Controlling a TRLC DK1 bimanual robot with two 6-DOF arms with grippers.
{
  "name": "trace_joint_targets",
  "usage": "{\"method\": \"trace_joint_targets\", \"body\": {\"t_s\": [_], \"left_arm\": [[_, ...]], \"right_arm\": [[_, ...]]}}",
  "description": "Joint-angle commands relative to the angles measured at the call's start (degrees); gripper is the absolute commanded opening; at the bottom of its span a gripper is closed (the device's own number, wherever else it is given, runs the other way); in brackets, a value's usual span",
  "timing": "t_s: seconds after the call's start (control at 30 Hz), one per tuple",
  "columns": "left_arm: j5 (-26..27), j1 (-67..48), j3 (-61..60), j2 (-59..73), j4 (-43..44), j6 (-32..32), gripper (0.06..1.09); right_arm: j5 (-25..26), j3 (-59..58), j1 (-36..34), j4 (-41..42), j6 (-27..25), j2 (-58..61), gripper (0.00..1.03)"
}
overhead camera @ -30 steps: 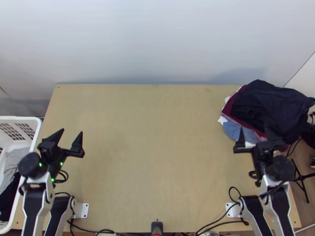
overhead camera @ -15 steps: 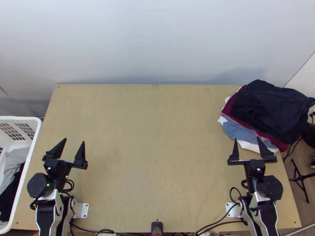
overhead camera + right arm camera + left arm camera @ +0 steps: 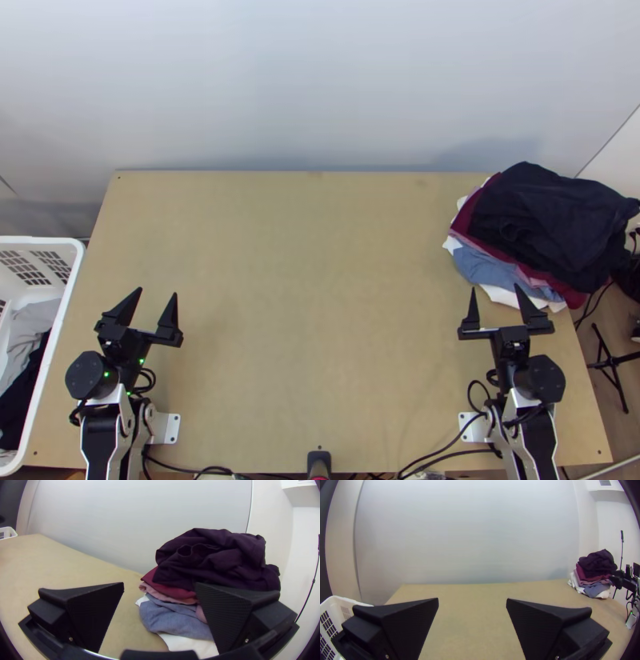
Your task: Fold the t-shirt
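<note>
Light wooden table (image 3: 320, 280) supports, at its far right, a clothes pile (image 3: 496, 270), dark bunched cloth (image 3: 552, 216) topping maroon, pink, blue and white layers, t-shirt indistinguishable; left gripper (image 3: 157, 293) and right gripper (image 3: 495, 289) fingers parted.

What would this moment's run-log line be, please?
left black gripper: jaws open | right black gripper: jaws open | dark, bunched cloth: atop multicoloured clothes pile, at right | folding: not underway

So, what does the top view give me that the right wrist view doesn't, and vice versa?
Top view: the left gripper, open, and grey cloth and dark cloth inside the white basket.
Right wrist view: a boxed ledge high on the wall and a thin black pole.
Both: the right gripper, open, the clothes pile, the basket and the table.
</note>
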Motion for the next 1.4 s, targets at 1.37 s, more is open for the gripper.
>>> {"method": "trace_joint_targets", "body": {"t_s": [1.37], "left_arm": [[0.0, 2.8, -0.3, -0.1, -5.4, 6.1, 1.05]], "right_arm": [[-2.2, -0.3, -4.3, -2.3, 1.4, -0.1, 0.99]]}}
